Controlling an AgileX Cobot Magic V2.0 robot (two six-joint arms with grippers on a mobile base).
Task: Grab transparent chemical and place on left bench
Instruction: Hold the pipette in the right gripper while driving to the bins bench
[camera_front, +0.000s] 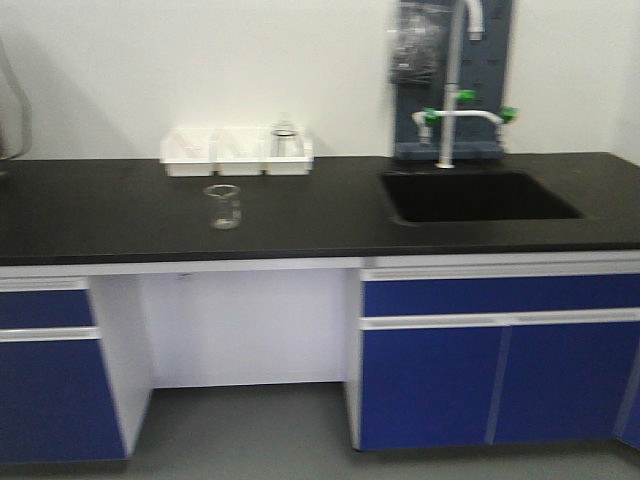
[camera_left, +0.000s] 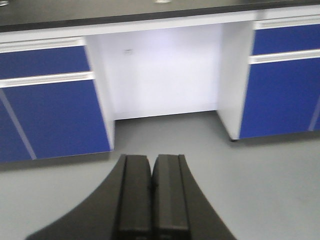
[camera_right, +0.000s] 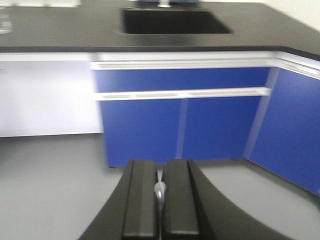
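Out front, we are facing the black tabletop. Left wrist: our left pincer is hanging closed, empty. Right wrist: our right pincer is apparently clamping the transparent chemical lengthwise between its fingers, tabletop lying ahead, higher.

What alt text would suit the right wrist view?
The right gripper is shut on a slim clear tube, above grey floor and facing blue cabinets. Over them runs a black bench with a sink set in it. The picture is blurred.
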